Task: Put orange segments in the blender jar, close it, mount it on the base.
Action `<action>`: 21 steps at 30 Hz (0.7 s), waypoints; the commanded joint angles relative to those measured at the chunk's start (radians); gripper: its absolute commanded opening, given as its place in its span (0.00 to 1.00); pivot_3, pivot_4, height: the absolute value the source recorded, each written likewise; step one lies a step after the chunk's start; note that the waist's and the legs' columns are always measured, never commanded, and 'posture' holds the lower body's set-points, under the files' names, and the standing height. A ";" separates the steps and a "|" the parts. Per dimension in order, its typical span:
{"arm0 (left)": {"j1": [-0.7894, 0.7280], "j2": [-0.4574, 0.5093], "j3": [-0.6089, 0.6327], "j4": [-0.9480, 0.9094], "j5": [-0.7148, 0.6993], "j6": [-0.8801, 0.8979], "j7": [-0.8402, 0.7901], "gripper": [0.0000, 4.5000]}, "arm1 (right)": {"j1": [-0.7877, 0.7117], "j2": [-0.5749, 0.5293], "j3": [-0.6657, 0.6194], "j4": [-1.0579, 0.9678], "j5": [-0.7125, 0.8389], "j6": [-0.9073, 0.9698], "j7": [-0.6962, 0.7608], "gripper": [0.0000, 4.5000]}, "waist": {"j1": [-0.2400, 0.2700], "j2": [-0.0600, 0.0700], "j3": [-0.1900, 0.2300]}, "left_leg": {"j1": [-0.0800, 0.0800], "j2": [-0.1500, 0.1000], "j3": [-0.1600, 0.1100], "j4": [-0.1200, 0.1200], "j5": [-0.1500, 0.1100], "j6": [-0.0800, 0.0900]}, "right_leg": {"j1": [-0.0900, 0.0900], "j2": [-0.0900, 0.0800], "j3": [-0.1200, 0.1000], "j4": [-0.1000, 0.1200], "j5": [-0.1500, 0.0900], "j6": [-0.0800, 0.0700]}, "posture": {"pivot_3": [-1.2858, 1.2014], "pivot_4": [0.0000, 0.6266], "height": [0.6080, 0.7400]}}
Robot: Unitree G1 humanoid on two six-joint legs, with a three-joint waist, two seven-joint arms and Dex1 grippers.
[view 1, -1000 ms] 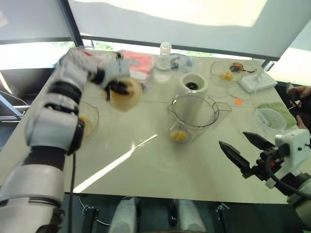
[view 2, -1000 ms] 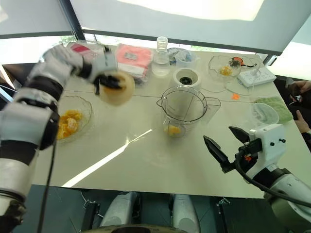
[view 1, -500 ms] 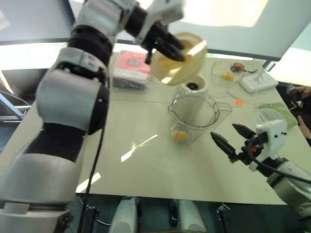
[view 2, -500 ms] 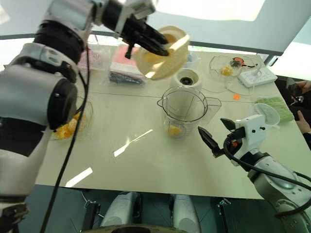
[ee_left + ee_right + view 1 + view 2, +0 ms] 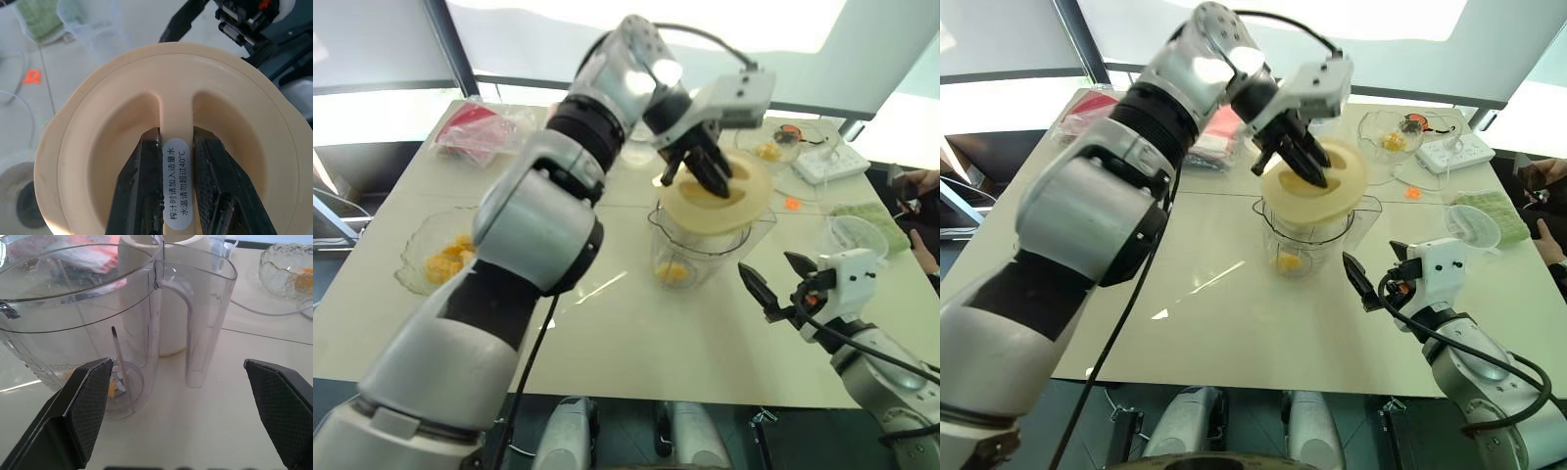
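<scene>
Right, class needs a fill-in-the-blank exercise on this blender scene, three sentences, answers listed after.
1. The left gripper pinches the centre rib of the cream ____.
2. The lid hangs just above the mouth of the blender ____.
3. The right gripper is ____, its fingers either side of the blender jar's handle without touching it.

Missing words: lid; jar; open

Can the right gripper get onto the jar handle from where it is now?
Probably yes. The right gripper is open, level with the blender jar, and the right wrist view has the handle between its fingers with bare table before it. The lid in the left gripper sits higher, over the mouth.
</scene>
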 commanded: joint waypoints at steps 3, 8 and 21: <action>0.040 -0.043 -0.015 -0.022 0.065 -0.038 0.054 0.06 | -0.031 0.043 -0.003 -0.010 -0.056 -0.009 -0.010 1.00 | 0.001 0.002 -0.001 | 0.000 0.000 0.000 0.000 0.000 0.000 | 0.000 0.000 0.000 0.000 0.000 0.000 | 0.52 0.24 1.00; 0.081 -0.057 -0.018 -0.016 0.108 -0.043 0.089 0.06 | -0.040 0.064 0.002 -0.005 -0.088 -0.002 -0.002 1.00 | 0.002 0.002 -0.001 | 0.000 0.000 0.000 0.000 0.000 0.000 | 0.000 0.000 0.000 0.001 0.000 0.000 | 0.52 0.24 1.00; 0.123 -0.081 0.006 0.002 0.119 0.017 0.019 0.06 | -0.137 0.152 0.111 0.222 -0.322 -0.128 0.028 1.00 | 0.001 0.005 -0.004 | 0.003 -0.001 -0.001 0.001 0.000 0.000 | 0.004 0.000 0.000 0.000 0.000 0.000 | 0.52 0.24 1.00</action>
